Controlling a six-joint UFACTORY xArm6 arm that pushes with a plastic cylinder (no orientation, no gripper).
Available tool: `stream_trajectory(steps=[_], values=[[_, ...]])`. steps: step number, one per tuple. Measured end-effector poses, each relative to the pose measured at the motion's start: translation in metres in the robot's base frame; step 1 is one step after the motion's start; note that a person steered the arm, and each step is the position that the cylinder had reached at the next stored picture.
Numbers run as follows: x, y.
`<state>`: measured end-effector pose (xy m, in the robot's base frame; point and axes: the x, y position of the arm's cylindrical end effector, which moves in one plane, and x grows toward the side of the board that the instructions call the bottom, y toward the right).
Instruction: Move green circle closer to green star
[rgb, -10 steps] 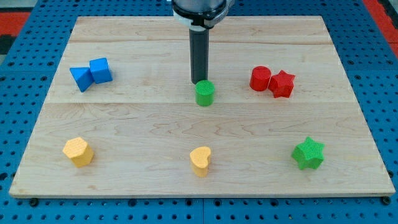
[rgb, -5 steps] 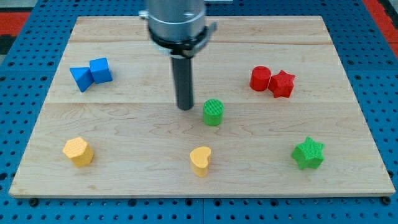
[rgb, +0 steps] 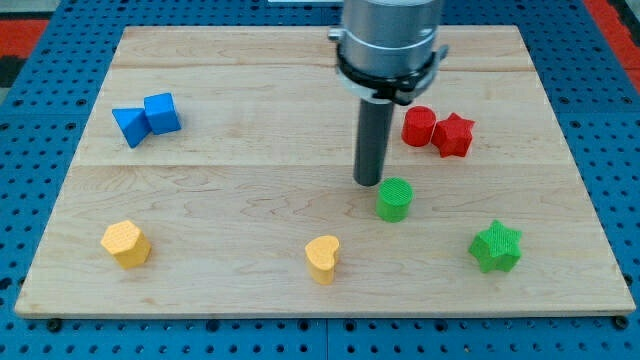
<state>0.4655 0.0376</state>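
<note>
The green circle (rgb: 394, 199) stands on the wooden board, right of the middle. The green star (rgb: 496, 247) sits at the lower right, apart from the circle. My tip (rgb: 369, 182) rests just up and left of the green circle, close to it or touching it. The dark rod rises from there to the arm at the view's top.
A red circle (rgb: 418, 126) and red star (rgb: 453, 134) touch each other at the upper right. Two blue blocks (rgb: 147, 118) sit at the upper left. A yellow block (rgb: 125, 243) lies at the lower left, a yellow heart (rgb: 322, 258) at the bottom middle.
The green circle has slid down and to the right, toward the green star. My tip has followed, swinging from the circle's top to its upper left.
</note>
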Motion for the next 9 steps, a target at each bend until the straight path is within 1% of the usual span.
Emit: stream_trajectory(steps=[1, 3, 4, 5, 7, 8, 9], values=[[0.009, -0.014], [0.02, 0.009], [0.036, 0.009], [0.04, 0.036], [0.04, 0.108], [0.039, 0.085], [0.017, 0.075]])
